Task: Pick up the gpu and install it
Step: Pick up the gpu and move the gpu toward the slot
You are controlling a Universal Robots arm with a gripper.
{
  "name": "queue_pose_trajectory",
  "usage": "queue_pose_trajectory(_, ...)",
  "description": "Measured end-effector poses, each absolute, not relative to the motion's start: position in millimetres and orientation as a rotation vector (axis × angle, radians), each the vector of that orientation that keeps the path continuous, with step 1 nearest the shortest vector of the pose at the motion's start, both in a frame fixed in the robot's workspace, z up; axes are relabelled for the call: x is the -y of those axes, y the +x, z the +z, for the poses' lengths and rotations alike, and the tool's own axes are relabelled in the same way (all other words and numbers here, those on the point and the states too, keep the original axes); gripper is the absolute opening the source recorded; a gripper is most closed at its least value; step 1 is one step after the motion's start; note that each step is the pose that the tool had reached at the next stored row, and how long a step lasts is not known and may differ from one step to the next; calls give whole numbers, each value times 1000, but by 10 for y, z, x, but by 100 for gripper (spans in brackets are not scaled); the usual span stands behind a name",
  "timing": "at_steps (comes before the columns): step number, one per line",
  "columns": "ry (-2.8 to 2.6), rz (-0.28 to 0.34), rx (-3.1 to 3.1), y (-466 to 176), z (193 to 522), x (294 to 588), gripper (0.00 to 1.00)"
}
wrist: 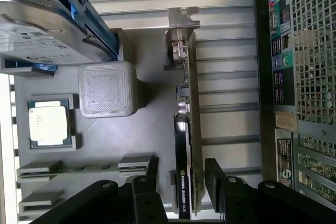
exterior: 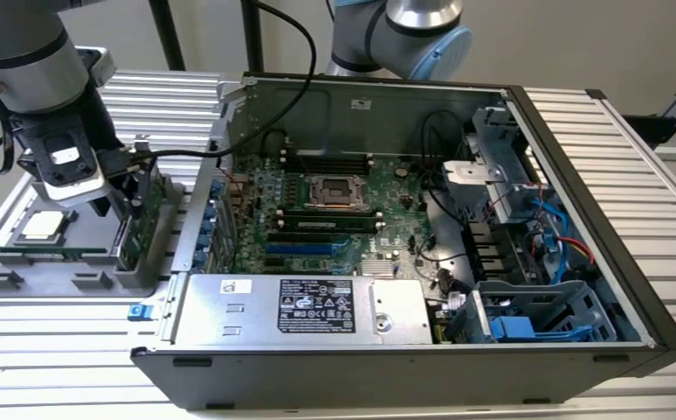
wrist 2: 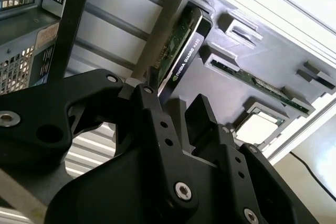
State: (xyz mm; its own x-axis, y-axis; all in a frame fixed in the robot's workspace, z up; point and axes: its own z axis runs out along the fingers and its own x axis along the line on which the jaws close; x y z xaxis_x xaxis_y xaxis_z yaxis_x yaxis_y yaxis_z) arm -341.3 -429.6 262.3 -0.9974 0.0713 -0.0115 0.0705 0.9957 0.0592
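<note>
The gpu stands on edge in a slot of the grey holder tray, at the exterior view's left, just outside the open computer case. In the first wrist view the gpu is a thin green card with a silver bracket at its far end. My gripper has come down over it. In both wrist views the black fingers straddle the card's near end, with a small gap on each side. The gripper is open, and the gpu runs out between the fingers.
The tray also holds a square processor, a narrow green memory stick and a silver hard drive with blue tabs. Inside the case lies the motherboard, with a power supply in front. A second arm stands behind the case.
</note>
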Motion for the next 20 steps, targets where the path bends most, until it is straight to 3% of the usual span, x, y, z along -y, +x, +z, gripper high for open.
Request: queue_pose_trajectory(20, 111, 92, -3125, -3413, 2518, 4296, 100)
